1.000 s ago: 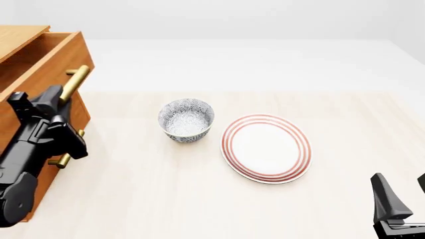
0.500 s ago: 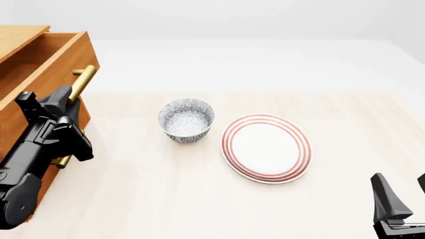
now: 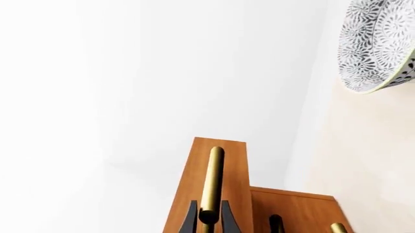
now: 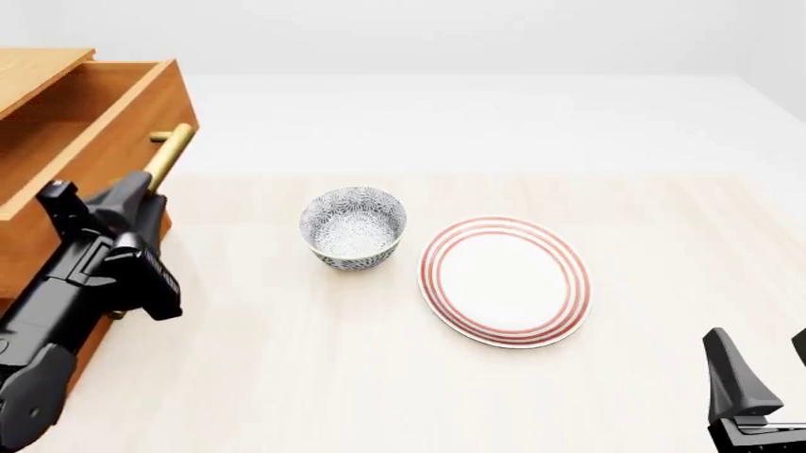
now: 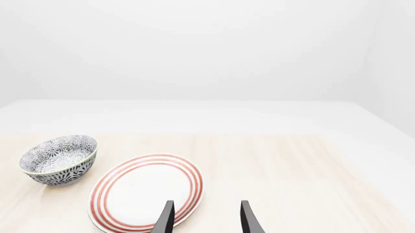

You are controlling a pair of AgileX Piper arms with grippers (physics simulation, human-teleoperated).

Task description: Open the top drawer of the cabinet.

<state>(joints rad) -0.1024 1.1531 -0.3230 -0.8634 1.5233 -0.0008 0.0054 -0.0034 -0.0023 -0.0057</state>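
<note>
Table (image 4: 377, 377) pale wood, white backdrop. Far left: cabinet (image 4: 38, 71), top drawer (image 4: 108, 113) pulled out; left gripper (image 4: 142, 193) clamped on its handle (image 4: 168, 156), confirmed by left wrist. Centre: bowl (image 4: 354, 226), plate (image 4: 505, 280). Right gripper (image 5: 205, 218) jaws apart, holding nothing; right wrist alone shows both fingers.

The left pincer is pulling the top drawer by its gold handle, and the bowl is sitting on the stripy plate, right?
Not quite. The bowl isn't on the plate; it stands beside it on the table, apart from it, as the front view shows. The rest is right: the left pincer grips the top drawer's gold handle.
</note>
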